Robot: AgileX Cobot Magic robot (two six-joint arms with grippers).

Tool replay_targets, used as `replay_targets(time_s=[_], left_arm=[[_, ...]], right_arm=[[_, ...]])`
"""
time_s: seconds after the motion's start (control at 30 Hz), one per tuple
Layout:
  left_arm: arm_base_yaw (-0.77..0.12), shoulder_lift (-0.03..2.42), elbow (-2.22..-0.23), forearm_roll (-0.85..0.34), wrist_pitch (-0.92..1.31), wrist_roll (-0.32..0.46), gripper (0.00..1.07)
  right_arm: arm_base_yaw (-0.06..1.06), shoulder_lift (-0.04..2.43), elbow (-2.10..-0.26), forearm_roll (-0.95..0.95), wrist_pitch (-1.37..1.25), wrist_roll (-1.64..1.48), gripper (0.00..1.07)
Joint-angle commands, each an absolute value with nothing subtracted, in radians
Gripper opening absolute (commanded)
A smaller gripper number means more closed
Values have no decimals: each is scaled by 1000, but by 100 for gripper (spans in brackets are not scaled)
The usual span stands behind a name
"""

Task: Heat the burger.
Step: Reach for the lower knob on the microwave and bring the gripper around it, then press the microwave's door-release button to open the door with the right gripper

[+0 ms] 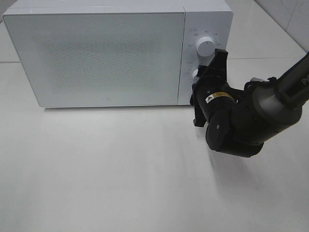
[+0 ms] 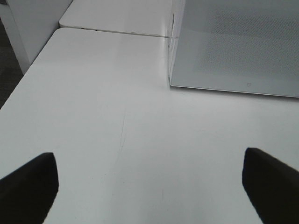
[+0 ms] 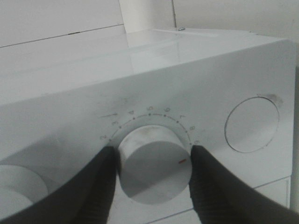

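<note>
R claw point(image 3: 153, 154) pinches round wht knob point(image 3: 154, 173).

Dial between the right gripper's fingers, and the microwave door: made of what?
Dial: smooth white plastic by its look, matte, with a small red mark. Microwave door: glossy white panel, glass or plastic, fine dotted mesh behind it.

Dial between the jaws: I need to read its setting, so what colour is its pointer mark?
Red, on the white dial; best in the right wrist view.

We see a robot lab staged as a kitchen: one white microwave point(image 1: 96, 58) with a numbered dial point(image 3: 154, 163), a plain white worktop point(image 1: 120, 174), a black robot arm point(image 1: 275, 96).
</note>
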State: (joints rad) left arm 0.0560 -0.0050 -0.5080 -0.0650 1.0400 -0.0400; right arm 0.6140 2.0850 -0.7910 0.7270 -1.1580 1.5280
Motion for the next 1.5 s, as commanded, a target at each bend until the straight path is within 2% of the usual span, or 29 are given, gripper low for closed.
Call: replay_targets(time_s=[0.03,0.1,0.27,0.6,0.67,0.83,0.87,1.1,1.17,1.33,1.5], left_arm=[[60,-25,-503,-69,1035,-42,100],[60,-25,-503,-69,1035,-42,100],[60,-25,-503,-69,1035,-42,100],[60,-25,-503,-69,1035,-42,100],[60,-25,-503,-69,1035,-42,100],[60,-25,-503,-69,1035,-42,100],[60,-25,-503,-69,1035,-42,100],[60,-25,-503,-69,1035,-42,100],[60,-25,-503,-69,1035,-42,100],[60,-25,-503,-69,1035,-42,100],[60,-25,-503,-69,1035,-42,100]], right_arm=[[606,2072,-823,714,-1352,1496,54],[609,2068,-795,723,-1347,1452,65],[609,2041,-739,696,-1329,1406,71],[609,1928,-632,583,-1060,1134,70],[609,1854,-607,572,-917,905,70],[604,1778,-606,572,-709,629,70],[588,1738,-612,572,-592,496,70],[519,1641,-617,571,-307,134,70],[480,1598,-630,570,-128,-28,70],[448,1535,-648,555,130,-190,70],[435,1470,-649,470,271,-195,70]])
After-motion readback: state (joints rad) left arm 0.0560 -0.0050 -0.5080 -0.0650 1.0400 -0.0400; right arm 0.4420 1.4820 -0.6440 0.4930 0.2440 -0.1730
